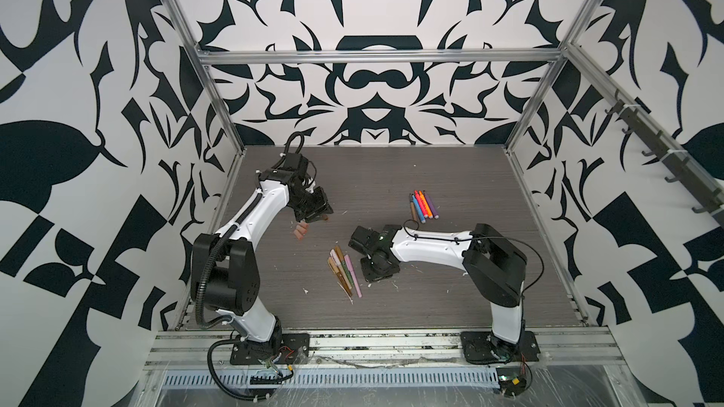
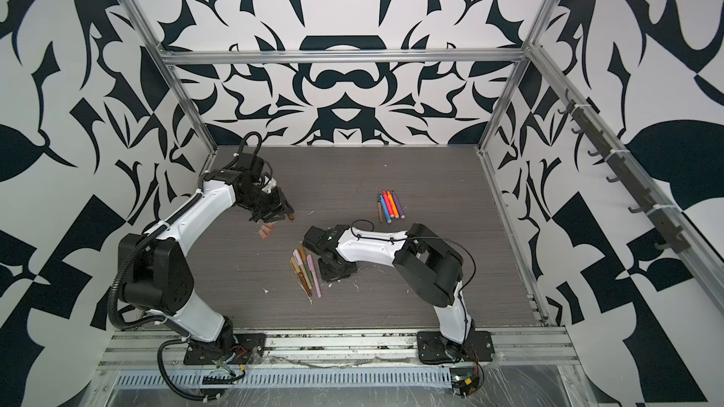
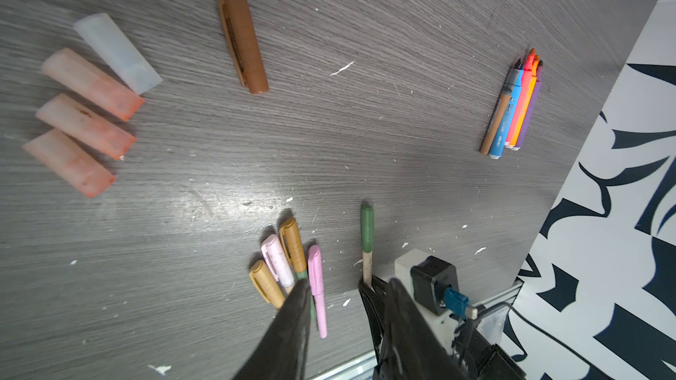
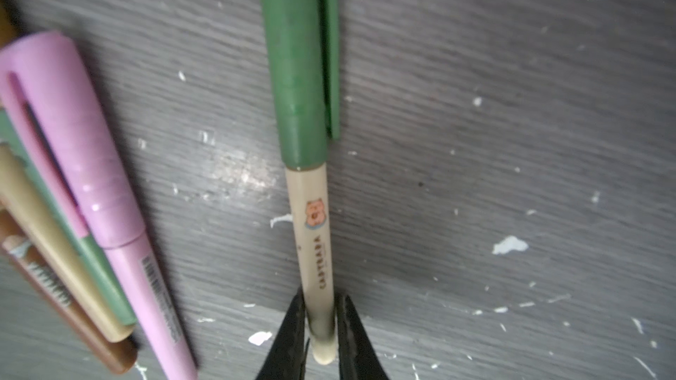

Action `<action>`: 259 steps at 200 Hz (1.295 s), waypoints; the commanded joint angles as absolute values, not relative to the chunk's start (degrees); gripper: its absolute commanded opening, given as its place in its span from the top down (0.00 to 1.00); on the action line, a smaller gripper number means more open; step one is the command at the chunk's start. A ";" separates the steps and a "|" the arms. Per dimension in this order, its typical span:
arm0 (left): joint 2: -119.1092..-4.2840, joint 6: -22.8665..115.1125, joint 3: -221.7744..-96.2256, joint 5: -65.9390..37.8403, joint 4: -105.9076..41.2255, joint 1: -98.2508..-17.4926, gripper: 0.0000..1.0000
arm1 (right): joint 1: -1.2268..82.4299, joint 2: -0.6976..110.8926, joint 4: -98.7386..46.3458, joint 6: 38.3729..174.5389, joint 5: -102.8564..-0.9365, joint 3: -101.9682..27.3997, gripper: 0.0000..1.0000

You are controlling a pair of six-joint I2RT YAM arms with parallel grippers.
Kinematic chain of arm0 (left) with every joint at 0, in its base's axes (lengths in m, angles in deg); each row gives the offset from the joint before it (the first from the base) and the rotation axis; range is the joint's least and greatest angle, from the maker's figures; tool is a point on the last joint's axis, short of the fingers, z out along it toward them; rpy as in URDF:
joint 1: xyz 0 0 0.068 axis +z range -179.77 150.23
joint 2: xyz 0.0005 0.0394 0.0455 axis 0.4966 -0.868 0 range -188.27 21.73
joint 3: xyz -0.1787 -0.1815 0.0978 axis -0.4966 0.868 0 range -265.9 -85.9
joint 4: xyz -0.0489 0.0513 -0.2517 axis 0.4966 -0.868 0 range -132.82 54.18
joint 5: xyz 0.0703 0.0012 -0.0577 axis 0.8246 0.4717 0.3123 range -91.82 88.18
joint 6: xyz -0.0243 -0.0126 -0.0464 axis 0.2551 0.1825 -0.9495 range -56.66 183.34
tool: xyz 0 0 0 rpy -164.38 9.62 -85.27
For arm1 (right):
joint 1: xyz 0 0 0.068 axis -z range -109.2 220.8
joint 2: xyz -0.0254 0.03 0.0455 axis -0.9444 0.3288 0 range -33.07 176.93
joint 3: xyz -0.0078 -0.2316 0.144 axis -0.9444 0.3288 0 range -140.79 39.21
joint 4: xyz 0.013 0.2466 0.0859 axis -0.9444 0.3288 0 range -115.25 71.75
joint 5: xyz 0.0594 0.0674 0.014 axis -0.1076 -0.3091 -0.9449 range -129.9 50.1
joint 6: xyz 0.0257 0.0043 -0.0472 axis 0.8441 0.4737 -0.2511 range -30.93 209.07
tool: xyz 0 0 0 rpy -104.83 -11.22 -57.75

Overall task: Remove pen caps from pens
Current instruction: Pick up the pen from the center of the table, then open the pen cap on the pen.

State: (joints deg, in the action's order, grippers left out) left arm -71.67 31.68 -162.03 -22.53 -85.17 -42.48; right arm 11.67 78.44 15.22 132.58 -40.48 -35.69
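My right fingers (image 4: 289, 338) are closed on the cream barrel of the green-capped pen (image 4: 311, 243), just beside the capped pens (image 4: 84, 162) piled on the bench (image 4: 475, 140). My left fingers (image 3: 289, 323) stand partly apart, empty, above loose pen caps (image 3: 87, 126). In both top views my right wrist (image 1: 378, 258) hides the grip.

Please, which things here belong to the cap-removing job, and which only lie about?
For the job: green-capped pen, other capped pens, uncapped markers, loose caps.
Lying about: white flecks, hook rail.
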 commanded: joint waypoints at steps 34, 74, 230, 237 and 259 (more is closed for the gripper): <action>-70.81 27.08 -157.58 -27.02 -80.68 -42.49 0.62 | 13.18 74.72 19.03 127.28 -40.08 -35.56 0.99; -73.97 19.70 -157.76 -29.45 -74.56 -46.18 0.61 | 22.70 68.82 19.42 116.16 -48.67 -35.74 1.00; -77.21 3.79 -166.24 -24.70 -69.08 -58.84 0.57 | 33.80 56.38 15.69 107.44 -63.87 -28.03 1.00; -77.68 3.82 -166.82 -24.59 -69.41 -59.23 0.57 | 33.87 56.15 15.45 106.73 -65.67 -27.76 1.00; -78.80 3.17 -169.09 -24.97 -71.24 -61.14 0.57 | 33.88 56.40 18.46 105.92 -68.18 -29.06 1.00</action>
State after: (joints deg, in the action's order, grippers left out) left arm -77.29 4.14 -165.84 -25.83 -68.51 -59.20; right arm 33.70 57.78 17.23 108.05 -63.36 -28.01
